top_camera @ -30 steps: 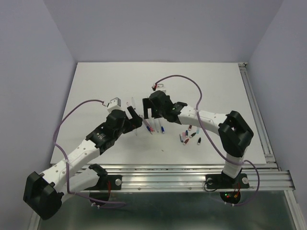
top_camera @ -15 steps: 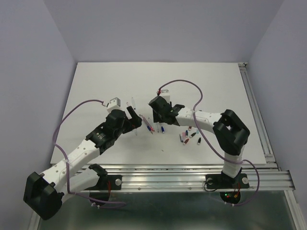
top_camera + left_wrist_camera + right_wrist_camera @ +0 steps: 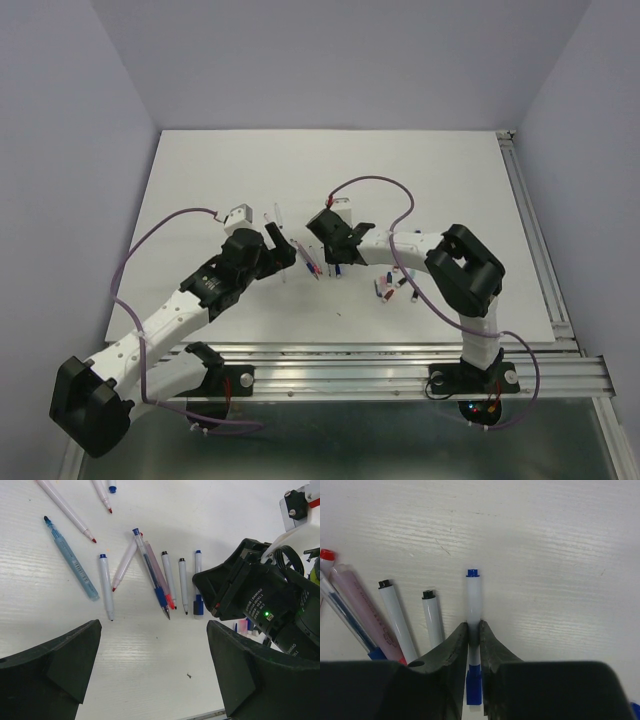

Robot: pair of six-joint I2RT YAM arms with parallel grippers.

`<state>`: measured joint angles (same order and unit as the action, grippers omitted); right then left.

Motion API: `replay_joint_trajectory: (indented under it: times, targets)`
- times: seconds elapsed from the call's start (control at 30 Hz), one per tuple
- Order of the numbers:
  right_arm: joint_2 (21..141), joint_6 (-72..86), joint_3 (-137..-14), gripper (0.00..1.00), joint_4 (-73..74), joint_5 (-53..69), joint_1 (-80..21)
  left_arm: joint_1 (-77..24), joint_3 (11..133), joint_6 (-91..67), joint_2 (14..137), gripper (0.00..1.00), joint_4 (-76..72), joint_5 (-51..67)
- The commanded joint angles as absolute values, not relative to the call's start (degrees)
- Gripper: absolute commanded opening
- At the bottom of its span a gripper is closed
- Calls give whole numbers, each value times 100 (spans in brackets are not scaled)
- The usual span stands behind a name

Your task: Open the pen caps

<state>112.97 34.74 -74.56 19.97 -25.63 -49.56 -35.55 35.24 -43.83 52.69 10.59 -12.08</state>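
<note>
Around the blue-ended pen [image 3: 473,600], my right gripper [image 3: 474,635] pinches the white barrel just above its blue cap [image 3: 474,685]. I judge this anchors the pen so the cap can be pulled off. My left gripper [image 3: 155,652] hangs spread wide near that pen, free to take the cap. A black-ended pen [image 3: 432,620] lies just beside it. Beyond that, the red print on the pink pen [image 3: 365,605] is too small to read.

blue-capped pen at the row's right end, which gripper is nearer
Right. The right gripper is shut on the blue-capped pen; the left gripper hangs open, back from it.
</note>
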Motion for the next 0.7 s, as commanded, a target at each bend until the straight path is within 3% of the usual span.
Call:
replay_joint_trajectory:
  times: [0.0,0.23,0.37,0.67]
  targets:
    - [11382,3858,-7497,15,2039,-2689,-4975,-3551,3498,-4254,5282,99,993,-1231]
    - [10329,4341,-7032,8,1855,-3462,-4983,-3559,3402,-3815,5572,99,265,173]
    - [9259,4403,-6112,8,644,-2911,-4975,-3709,3174,-3595,5844,99,-884,1499]
    - [8130,4728,-5177,7,-641,-2128,-4975,-4376,3383,-3612,6529,99,-1652,1705]
